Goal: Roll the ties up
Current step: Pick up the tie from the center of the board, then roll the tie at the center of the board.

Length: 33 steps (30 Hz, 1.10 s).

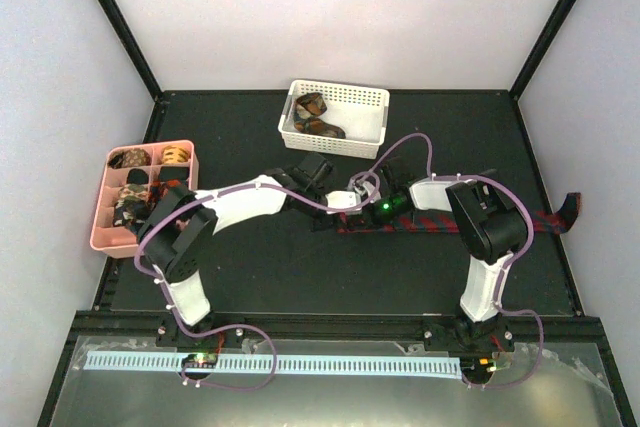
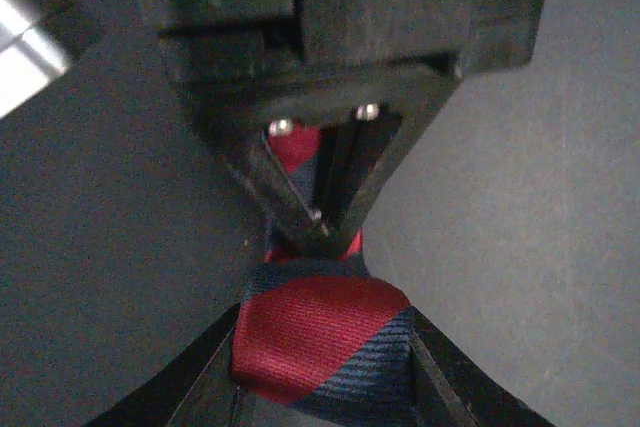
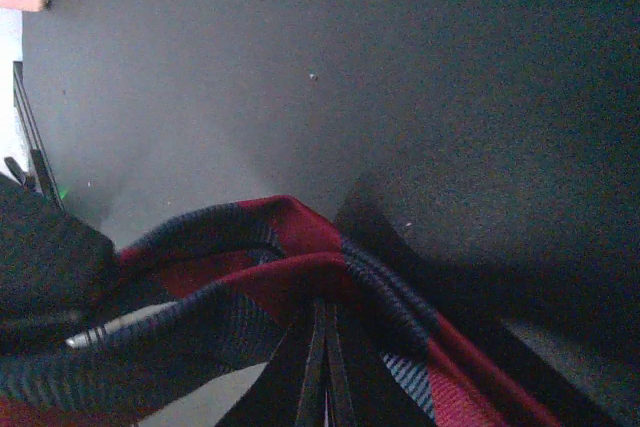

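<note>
Tie [image 2: 320, 332]: ribbed woven cloth, faint sheen. Table [image 3: 400, 77]: matt, finely grainy. Basket [image 1: 310, 142]: smooth white plastic lattice.

No words, numbers, brands or signs can be read in any of the views.
</note>
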Tool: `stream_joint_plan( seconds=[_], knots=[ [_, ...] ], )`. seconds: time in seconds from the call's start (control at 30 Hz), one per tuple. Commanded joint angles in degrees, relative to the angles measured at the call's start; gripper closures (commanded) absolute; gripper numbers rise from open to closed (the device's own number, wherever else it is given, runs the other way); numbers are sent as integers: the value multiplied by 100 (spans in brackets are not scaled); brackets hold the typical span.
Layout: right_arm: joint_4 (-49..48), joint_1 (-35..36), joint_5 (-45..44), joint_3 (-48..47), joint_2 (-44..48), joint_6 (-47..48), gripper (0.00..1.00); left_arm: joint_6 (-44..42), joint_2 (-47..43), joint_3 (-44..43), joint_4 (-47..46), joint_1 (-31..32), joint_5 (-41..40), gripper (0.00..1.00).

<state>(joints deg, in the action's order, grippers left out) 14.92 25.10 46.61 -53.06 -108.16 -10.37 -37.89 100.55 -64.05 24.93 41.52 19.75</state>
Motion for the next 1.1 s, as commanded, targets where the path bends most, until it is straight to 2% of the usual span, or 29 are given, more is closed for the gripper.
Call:
stream_joint_plan(
  seconds=[0.0, 0.1, 0.37, 0.6, 0.8, 0.97, 1.07],
  knots=[
    [169, 29, -142, -48, 11, 103, 98, 305, 336, -310, -160, 76, 502, 63],
    [239, -22, -48, -66, 265, 153, 96, 372, 494, -301, -408, 76, 574, 63],
    [847, -451, 202, 107, 1005, 605, 82, 470, 667, -275, -574, 76, 614, 64],
    [435, -502, 763, 296, 995, 249, 68, 621, 828, -361, -645, 105, 663, 64],
    [22, -468, 954, 260, 682, -156, 66, 678, 949, -437, -599, 176, 655, 64],
    [-20, -430, 781, 179, 572, -208, 68, 722, 1033, -542, -574, 209, 644, 64],
    [-25, -393, 695, 187, 493, -216, 73, 746, 1073, -587, -562, 216, 669, 64]
  ],
)
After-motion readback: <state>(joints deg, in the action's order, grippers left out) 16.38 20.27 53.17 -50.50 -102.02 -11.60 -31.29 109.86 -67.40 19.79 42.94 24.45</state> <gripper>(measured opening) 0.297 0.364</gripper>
